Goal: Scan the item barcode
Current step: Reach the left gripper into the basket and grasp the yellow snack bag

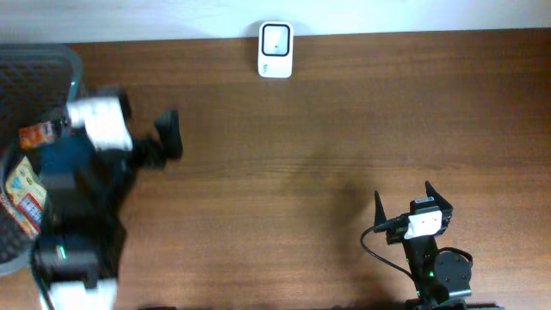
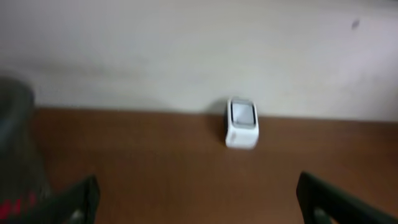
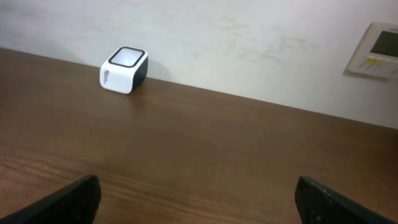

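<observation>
I'm seeing the barcode scanner [image 1: 275, 50] sitting at the middle of the counter's [image 1: 284, 155] far edge, close against the wall, its window facing up. The left pincer [image 2: 198, 190] is hovering near the counter's left edge and pointing toward the scanner. Its jaws are standing wide apart with nothing between them. Beside that arm, a dark mesh basket [image 1: 39, 73] is sitting at the far left corner, and the packets [image 1: 24, 194] are lying inside it. The right pincer [image 1: 403, 198] is hanging by the near right corner, also spread wide and holding nothing.
</observation>
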Available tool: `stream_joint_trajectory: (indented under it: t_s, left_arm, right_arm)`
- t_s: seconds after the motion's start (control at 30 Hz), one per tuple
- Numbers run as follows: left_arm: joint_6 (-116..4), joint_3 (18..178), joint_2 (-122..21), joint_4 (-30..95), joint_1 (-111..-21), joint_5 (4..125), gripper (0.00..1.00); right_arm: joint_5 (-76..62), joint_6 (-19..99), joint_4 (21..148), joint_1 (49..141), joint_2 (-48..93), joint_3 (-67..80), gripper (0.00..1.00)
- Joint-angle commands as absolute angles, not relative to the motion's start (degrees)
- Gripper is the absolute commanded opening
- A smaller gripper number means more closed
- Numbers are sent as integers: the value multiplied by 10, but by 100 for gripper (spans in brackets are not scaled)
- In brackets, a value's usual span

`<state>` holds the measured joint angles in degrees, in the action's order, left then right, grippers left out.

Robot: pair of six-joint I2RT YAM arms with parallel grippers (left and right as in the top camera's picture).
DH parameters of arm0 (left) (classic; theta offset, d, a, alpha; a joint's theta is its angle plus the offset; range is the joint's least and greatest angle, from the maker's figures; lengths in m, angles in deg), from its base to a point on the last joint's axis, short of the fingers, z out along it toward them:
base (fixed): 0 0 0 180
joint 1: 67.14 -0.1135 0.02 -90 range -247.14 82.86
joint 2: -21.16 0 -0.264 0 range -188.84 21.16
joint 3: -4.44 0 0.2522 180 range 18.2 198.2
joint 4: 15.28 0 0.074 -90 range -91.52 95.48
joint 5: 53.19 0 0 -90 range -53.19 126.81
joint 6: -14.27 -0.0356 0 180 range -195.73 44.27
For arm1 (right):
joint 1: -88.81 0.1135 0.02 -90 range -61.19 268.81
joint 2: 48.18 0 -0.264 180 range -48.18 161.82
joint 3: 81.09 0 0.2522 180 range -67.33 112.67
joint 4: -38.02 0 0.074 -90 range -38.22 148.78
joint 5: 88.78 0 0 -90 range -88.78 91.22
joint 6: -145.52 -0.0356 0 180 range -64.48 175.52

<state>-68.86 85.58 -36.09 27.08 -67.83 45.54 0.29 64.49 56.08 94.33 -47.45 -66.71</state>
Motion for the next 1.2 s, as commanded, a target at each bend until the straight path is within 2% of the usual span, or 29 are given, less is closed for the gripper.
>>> stream_joint_trajectory:
  t_s: [0.0, 0.07, 0.17, 0.43, 0.5, 0.57, 0.7, 0.77, 0.87, 1.03, 1.1, 1.17]
  left_arm:
    - [-757, 1056, -483, 402, -676, 476, 99]
    - [-767, 1161, -542, 478, -676, 476, 99]
    - [-767, 1267, -602, 528, -676, 480, 99]
    - [-817, 1279, -618, 521, -677, 503, 99]
    - [-813, 1280, -618, 498, -677, 467, 97]
    - [-778, 1287, -621, 482, -677, 394, 86]
    - [-736, 1342, -654, 483, -685, 235, 86]
    - [-713, 1370, -675, 482, -706, 167, 90]
    - [-689, 1391, -697, 486, -752, 132, 92]
    - [-593, 1391, -712, 524, -858, 135, 84]
    - [-580, 1391, -719, 538, -896, 145, 84]
    - [-579, 1391, -728, 553, -928, 160, 77]
  right_arm:
    - [8, 641, 563, 948, -478, -670, 99]
    - [8, 641, 563, 948, -478, -670, 99]
    - [8, 641, 563, 948, -478, -670, 99]
    - [8, 641, 563, 948, -478, -670, 99]
    - [8, 641, 563, 948, -478, -670, 99]
    - [8, 641, 563, 948, -478, -670, 99]
    - [8, 641, 563, 948, -478, -670, 99]
    - [8, 641, 563, 948, -478, -670, 99]
    - [8, 641, 563, 948, -478, -670, 99]
    - [8, 641, 563, 948, -478, -670, 99]
    - [8, 641, 563, 948, -478, -670, 99]
    - [8, 641, 563, 948, -478, -670, 99]
